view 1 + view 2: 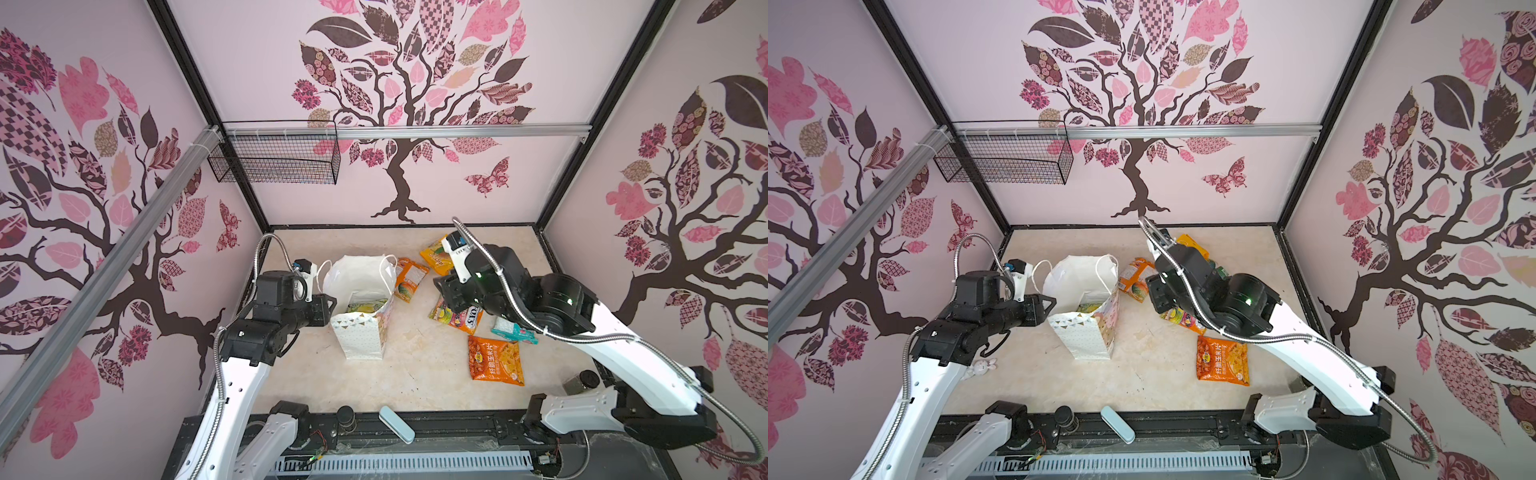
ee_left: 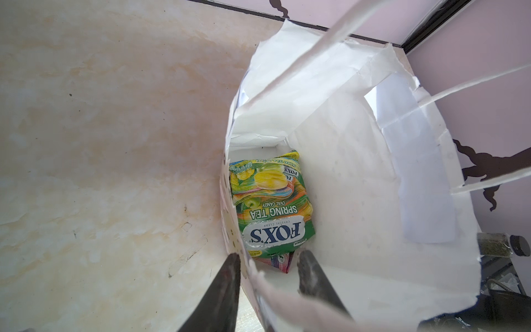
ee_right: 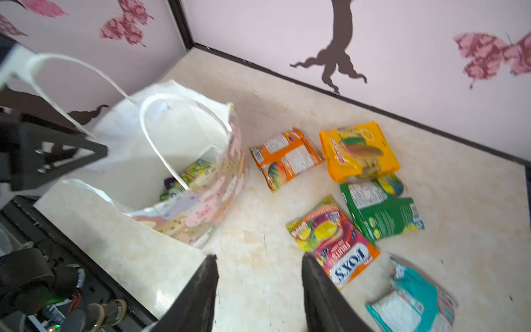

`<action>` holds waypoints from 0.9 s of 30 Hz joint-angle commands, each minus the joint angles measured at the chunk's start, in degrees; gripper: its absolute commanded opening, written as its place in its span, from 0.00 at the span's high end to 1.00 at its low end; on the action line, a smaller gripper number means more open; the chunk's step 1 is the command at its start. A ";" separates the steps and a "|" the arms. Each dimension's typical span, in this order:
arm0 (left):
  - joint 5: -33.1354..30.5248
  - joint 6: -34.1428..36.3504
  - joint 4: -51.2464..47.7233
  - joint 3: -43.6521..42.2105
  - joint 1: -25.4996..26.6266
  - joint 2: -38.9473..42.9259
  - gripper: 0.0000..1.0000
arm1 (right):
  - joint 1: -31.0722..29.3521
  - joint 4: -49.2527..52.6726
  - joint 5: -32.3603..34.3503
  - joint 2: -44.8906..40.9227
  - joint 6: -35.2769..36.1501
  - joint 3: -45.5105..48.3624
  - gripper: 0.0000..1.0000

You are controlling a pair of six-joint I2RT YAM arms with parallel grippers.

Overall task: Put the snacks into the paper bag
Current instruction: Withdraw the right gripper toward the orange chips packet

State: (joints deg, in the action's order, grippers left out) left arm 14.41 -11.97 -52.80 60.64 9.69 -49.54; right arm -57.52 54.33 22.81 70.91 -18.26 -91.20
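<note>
My left gripper (image 2: 270,254) straddles the paper bag (image 2: 344,178) rim, jaws part-open (evidently bracing the mouth wide). My right gripper (image 3: 260,256), open and empty, hovers just beside loose snacks (image 3: 333,244) near the bag; at least two packets lie inside.

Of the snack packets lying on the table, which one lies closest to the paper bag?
The orange packet showing its barcode side, just beside the paper bag; the rest lie farther off.

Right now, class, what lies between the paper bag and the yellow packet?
The orange packet lies between the paper bag and the yellow packet, clear in the right wrist view.
</note>
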 commanded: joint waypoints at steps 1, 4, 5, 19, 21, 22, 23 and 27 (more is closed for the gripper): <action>-0.27 0.33 0.50 -0.17 0.09 1.35 0.62 | 1.09 2.57 4.35 -2.36 -8.21 7.02 0.46; -0.13 0.37 0.57 -0.13 0.07 1.73 0.62 | 1.70 5.20 4.57 -3.28 -11.27 11.58 0.42; -0.26 0.39 0.42 -0.19 0.11 1.81 0.62 | 1.79 5.60 4.61 -3.81 -12.41 13.26 0.39; 0.36 0.19 0.24 -0.35 0.07 2.22 0.62 | 5.21 1.97 -1.41 -10.41 -27.43 38.16 0.31; 0.56 0.19 0.40 -0.39 0.11 2.39 0.62 | 6.23 -0.37 -2.34 -11.17 -27.79 41.28 0.31; 0.93 0.27 0.69 -0.49 0.09 2.38 0.61 | 6.24 -1.57 -2.46 -11.40 -28.20 42.85 0.31; 1.37 0.28 1.00 -0.61 0.08 2.36 0.61 | 6.49 -3.38 -3.46 -11.24 -28.23 44.48 0.31; 1.58 0.34 0.95 -0.55 0.07 2.13 0.61 | 6.80 -6.06 -5.47 -9.50 -28.41 48.54 0.30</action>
State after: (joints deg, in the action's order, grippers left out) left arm 15.27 -11.97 -52.80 60.64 9.69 -47.81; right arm -50.96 51.62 18.98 60.82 -45.06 -43.66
